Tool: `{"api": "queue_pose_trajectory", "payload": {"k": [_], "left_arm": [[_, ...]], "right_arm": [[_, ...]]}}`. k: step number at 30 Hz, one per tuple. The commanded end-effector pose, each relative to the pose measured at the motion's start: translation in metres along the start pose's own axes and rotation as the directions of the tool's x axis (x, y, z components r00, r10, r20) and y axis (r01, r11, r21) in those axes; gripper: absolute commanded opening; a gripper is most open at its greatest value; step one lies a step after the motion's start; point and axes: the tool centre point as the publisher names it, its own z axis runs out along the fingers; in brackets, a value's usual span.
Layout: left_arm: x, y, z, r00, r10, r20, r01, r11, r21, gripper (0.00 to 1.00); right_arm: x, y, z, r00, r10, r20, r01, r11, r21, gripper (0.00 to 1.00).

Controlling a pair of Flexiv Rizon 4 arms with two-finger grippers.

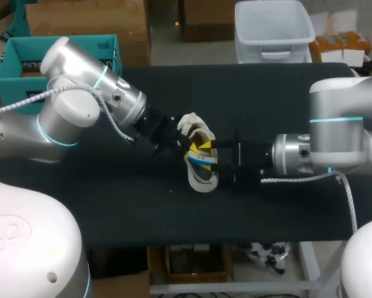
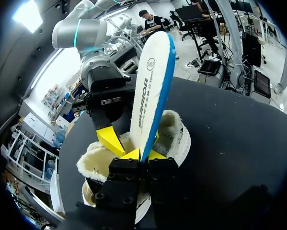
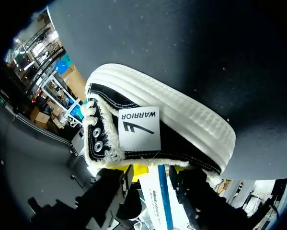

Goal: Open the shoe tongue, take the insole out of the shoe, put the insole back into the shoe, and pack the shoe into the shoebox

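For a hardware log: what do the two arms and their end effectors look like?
The left arm and right arm are rounded silver-grey tubes with cyan light rings. A white speckled cable trails along each. The left end effector and right end effector are black and blocky, with bright yellow wedge tips.

Silver arms (image 1: 74, 112) w/ cyan rings (image 1: 338, 120), blk left gripper (image 2: 142, 154), yellow tips (image 2: 131, 155).

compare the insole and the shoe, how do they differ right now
The insole is a thin flat strip, white with a blue edge. The shoe is bulky, with black cloth over a white ribbed sole and a fleecy lining. The insole stands upright, pinched in the left gripper, while the shoe rests on the table. The insole is mostly out of the shoe, its gripped end just inside the shoe's opening. Both are partly white and carry print.
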Motion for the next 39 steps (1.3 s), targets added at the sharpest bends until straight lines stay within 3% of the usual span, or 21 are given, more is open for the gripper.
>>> {"api": "queue_pose_trajectory", "payload": {"k": [1,8,14,16,18,21,23,24,28,39], "left_arm": [[0.003,0.001,0.001,1.000,-0.001,0.008,0.001,1.000,0.003,0.00],[0.003,-0.001,-0.002,1.000,-0.007,0.017,0.007,1.000,0.007,0.00],[0.009,-0.012,-0.006,1.000,0.002,0.007,-0.002,1.000,0.029,0.00],[0.012,-0.020,-0.010,1.000,0.023,0.006,-0.024,0.999,0.043,0.35],[0.016,-0.030,-0.015,0.999,0.050,0.011,-0.051,0.997,0.058,0.40],[0.019,-0.040,-0.020,0.997,0.079,0.027,-0.080,0.994,0.073,0.32],[0.020,-0.044,-0.021,0.995,0.092,0.032,-0.094,0.993,0.076,0.07],[0.021,-0.045,-0.021,0.995,0.097,0.033,-0.099,0.992,0.077,0.00],[0.018,-0.043,-0.015,0.994,0.107,0.029,-0.108,0.993,0.052,0.00],[0.003,-0.014,-0.002,0.997,0.068,0.032,-0.067,0.997,-0.024,0.00]], "right_arm": [[-0.009,-0.022,-0.011,1.000,-0.005,-0.018,0.004,0.998,-0.061,0.43],[-0.015,-0.027,-0.014,1.000,-0.002,-0.030,0.000,0.997,-0.078,0.03],[-0.014,-0.021,-0.011,1.000,-0.004,-0.026,0.003,0.998,-0.064,0.00],[-0.013,-0.020,-0.010,1.000,-0.006,-0.023,0.004,0.998,-0.062,0.00],[-0.013,-0.020,-0.010,1.000,-0.013,-0.020,0.011,0.998,-0.063,0.00],[-0.012,-0.019,-0.010,1.000,-0.021,-0.023,0.019,0.998,-0.067,0.00],[-0.012,-0.019,-0.010,0.999,-0.023,-0.025,0.021,0.998,-0.067,0.00],[-0.012,-0.019,-0.010,0.999,-0.024,-0.025,0.023,0.998,-0.067,0.00],[-0.013,-0.015,-0.009,0.999,-0.038,-0.031,0.036,0.997,-0.067,0.00],[0.000,0.014,0.002,0.998,-0.069,0.005,0.069,0.994,-0.089,0.00]]}}
